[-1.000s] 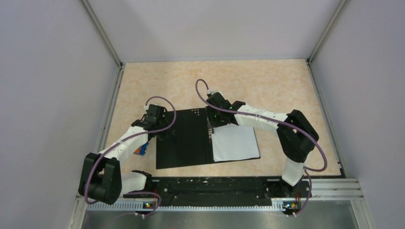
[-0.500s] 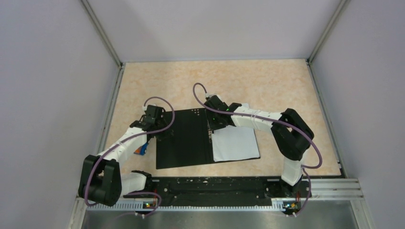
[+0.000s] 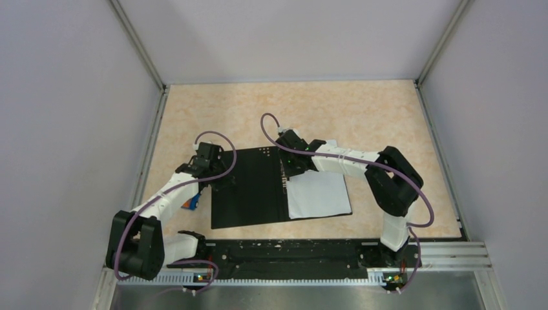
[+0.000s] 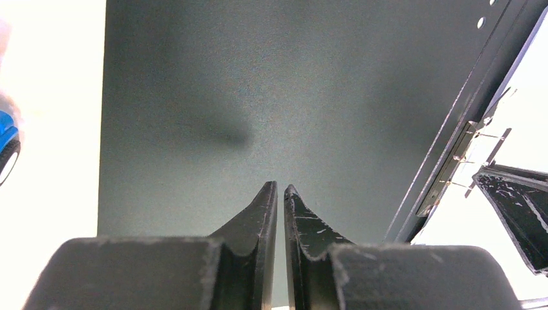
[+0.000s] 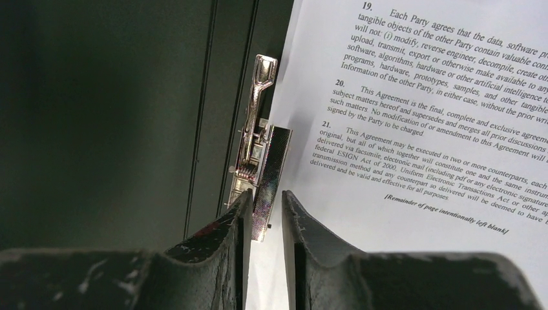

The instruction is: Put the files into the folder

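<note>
Lying open and flat on the table [image 3: 362, 116], the folder [image 3: 249, 194] shows its black inside, with the spine running front to back near its middle. The files [image 3: 320, 194] rest on the folder's right half as a white stack, printed side up; the left edge of the stack lies along the spine clip [image 5: 255, 129].

The left gripper [image 4: 280, 187] is positioned over the left half of the folder, near its outer edge. Its jaws are drawn almost together, leaving only a thin slit, and nothing sits between them. Whether the tips touch the black cover cannot be told.

The right gripper [image 5: 266, 194] is positioned at the spine. Its jaws stand narrow, one on each side of the clip's dark metal flap, which fills only part of the gap between them. The chrome lever of the clip extends away from the fingertips.

A small blue-and-orange block [image 3: 189, 203] lies on the table just beside the folder's left edge, partly under the left arm.
</note>
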Robot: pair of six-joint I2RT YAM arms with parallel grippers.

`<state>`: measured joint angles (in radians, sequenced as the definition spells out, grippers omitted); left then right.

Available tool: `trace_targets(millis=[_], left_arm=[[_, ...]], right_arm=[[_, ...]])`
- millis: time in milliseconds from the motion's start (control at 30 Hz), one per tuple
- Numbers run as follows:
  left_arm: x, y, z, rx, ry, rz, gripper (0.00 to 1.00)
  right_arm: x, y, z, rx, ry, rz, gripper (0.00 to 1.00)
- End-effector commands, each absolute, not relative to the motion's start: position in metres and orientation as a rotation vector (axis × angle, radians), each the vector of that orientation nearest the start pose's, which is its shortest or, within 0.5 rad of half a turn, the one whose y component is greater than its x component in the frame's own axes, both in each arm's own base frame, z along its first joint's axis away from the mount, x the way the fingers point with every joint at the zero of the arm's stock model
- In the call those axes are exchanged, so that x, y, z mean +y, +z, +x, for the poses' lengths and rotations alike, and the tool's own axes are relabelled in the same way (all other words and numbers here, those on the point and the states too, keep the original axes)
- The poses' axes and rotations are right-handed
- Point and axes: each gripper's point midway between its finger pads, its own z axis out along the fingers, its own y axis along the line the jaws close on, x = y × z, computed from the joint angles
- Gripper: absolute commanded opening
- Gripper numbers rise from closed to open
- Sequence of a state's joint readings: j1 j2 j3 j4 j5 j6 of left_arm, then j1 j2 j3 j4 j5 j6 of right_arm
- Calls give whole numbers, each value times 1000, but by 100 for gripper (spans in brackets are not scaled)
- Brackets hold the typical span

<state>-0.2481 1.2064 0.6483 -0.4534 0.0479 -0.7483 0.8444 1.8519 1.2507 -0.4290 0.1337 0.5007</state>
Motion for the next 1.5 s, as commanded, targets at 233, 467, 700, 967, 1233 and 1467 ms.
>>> trace_targets(millis=[233, 467, 700, 967, 1233, 1467], left_arm=[[-102, 62, 256, 2538, -436, -633, 14], [-105, 63, 255, 2542, -456, -631, 14], [-111, 55, 252, 2566, -502, -631, 14], [-121, 42, 247, 2596, -554, -651, 12], [-129, 20, 239, 2643, -498, -697, 10], [-129, 4, 233, 2678, -404, -726, 10]], right_arm=[[323, 37, 285, 2577, 309, -417, 20], [306, 44, 295, 2558, 266, -397, 12], [285, 54, 310, 2526, 254, -410, 10], [263, 59, 324, 2513, 229, -394, 10], [265, 66, 322, 2505, 262, -394, 18], [263, 69, 316, 2500, 283, -376, 31]])
